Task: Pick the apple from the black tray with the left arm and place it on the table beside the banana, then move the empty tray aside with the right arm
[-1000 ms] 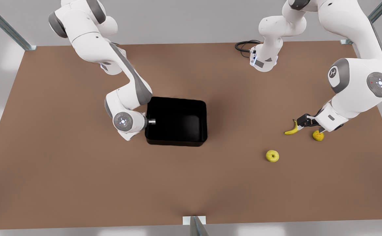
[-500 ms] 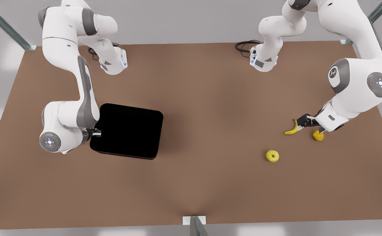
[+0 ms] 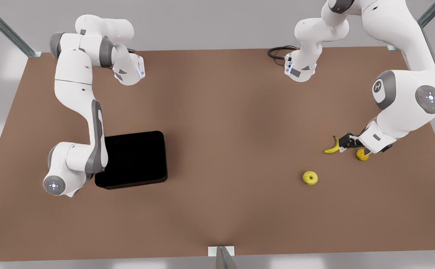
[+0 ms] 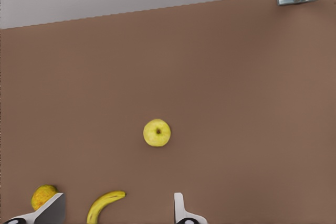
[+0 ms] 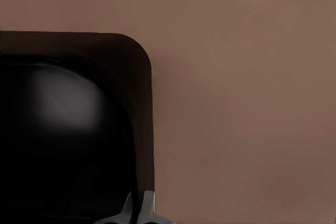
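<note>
One apple [image 3: 310, 178], one banana [image 3: 332, 147], one orange fruit [image 3: 361, 154], one black tray [image 3: 135, 158] on table [image 3: 221, 119]. Left gripper [image 3: 341, 144] spread, empty, over banana; apple near it, apart. Right gripper [image 5: 139, 209] clamped on tray wall, tray at front view's left.

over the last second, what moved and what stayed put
The right gripper, shut on the black tray's wall, dragged the black tray toward the front view's left and a little nearer the camera. The left gripper shifted slightly nearer the camera, open beside the banana. The apple, banana and orange fruit stayed on the table.
</note>
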You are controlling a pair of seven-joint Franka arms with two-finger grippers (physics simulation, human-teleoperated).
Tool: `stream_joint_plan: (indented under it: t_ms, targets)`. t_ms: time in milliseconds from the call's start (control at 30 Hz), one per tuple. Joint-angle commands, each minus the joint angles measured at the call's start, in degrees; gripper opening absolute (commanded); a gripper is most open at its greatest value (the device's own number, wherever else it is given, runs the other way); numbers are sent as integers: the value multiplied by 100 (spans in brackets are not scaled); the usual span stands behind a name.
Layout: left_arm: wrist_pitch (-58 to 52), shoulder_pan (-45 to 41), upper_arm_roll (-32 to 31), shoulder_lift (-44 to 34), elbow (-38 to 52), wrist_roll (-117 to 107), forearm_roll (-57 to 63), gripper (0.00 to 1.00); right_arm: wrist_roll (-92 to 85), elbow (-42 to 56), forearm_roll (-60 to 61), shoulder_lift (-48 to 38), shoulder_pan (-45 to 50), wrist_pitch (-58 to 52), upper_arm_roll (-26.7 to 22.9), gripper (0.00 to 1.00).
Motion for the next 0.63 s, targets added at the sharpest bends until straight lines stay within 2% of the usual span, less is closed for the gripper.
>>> stream_joint_plan:
  t_ms: [0,33,67,133,167,233,267,300,333,367,400,433,500,600]
  targets:
    - [156,0,-7,6,5,-17,119,100,-1918,2,-22,44,-3,444,6,19]
    - [147,-8,-7,6,5,-26,128,100,-1900,2,-13,44,-3,444,15,28]
    - [147,-8,-7,6,5,-26,128,100,-1900,2,162,44,-3,444,15,44]
    - [156,-8,-7,6,5,-26,128,100,-1839,55,250,44,-3,453,6,87]
    - [156,-52,-7,6,5,-26,137,100,-1830,64,259,44,-3,444,6,100]
    - [156,-52,-7,15,5,-26,137,100,-1812,108,268,-79,32,400,50,100]
    - [156,-52,-7,15,5,-26,137,100,-1435,108,285,-553,6,251,242,100]
    - [156,-52,-7,15,5,-26,137,100,-671,108,189,-1063,-187,-355,726,100]
    - [156,-52,-7,15,5,-26,137,100,217,64,-354,-1766,-688,-970,1841,100]
    - [156,-52,-7,24,5,-26,146,100,780,-225,-1365,-2406,-1503,-1164,3254,100]
    - [156,-52,-7,24,5,-26,146,100,789,-787,-1393,-2926,-1814,-1051,3487,100]
    - [156,-52,-7,24,5,-26,146,100,798,-1289,-1393,-3033,-1831,-243,3206,100]
    - [156,-52,-7,24,5,-26,146,100,1334,-1246,-1384,-3050,-1822,22,3047,100]
    - [156,-87,-7,24,5,-26,251,100,2134,-1158,-1437,-3041,-1778,-57,3214,100]
